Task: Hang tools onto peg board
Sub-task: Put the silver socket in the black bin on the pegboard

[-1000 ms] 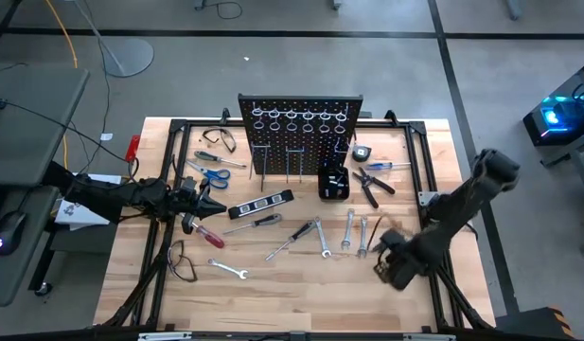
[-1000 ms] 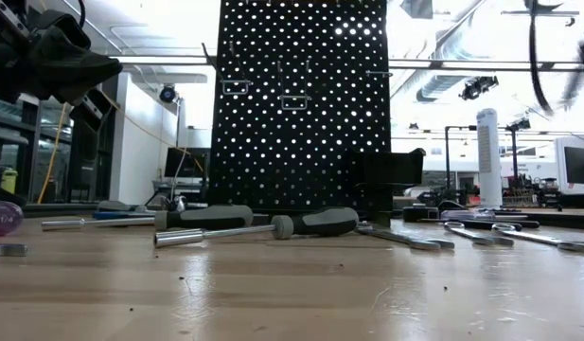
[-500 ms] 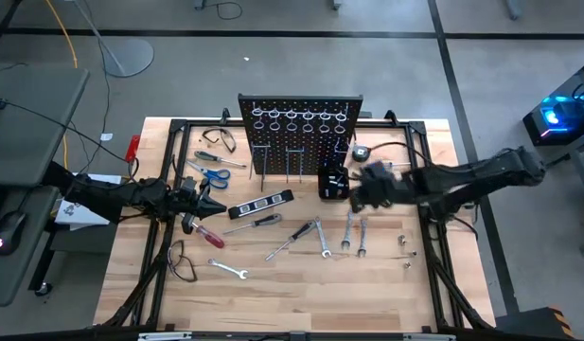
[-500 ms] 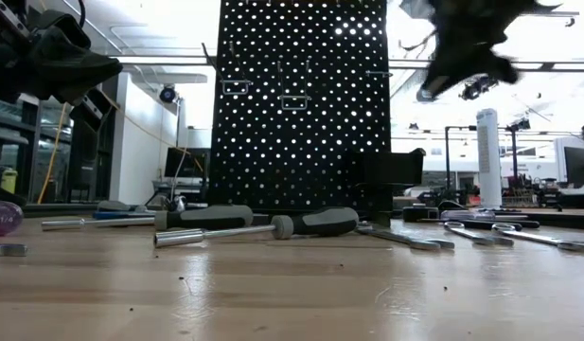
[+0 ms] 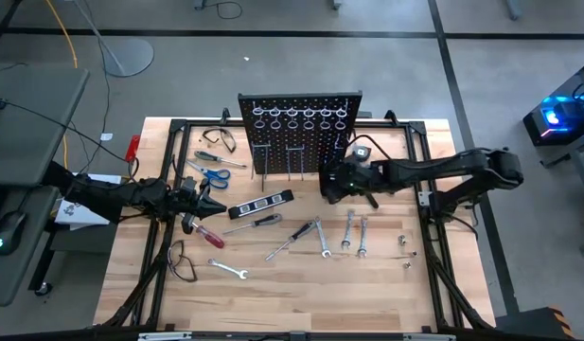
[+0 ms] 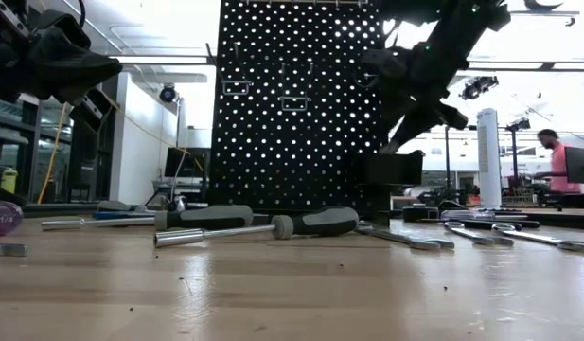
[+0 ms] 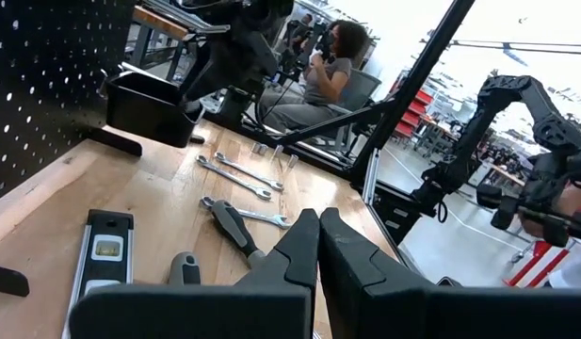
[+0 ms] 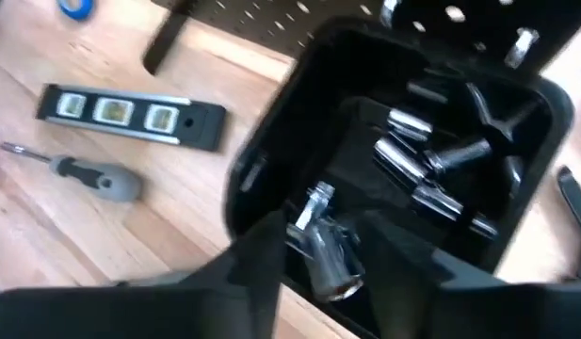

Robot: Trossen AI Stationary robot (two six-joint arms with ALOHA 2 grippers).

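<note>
Above table point(image 5: 301, 294), right arm's fingers point(image 8: 252, 254) overhang black box point(image 8: 516, 113).

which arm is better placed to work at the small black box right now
Right. The right gripper hangs over the small black box beside the peg board; the left gripper sits shut at the table's left side.
</note>
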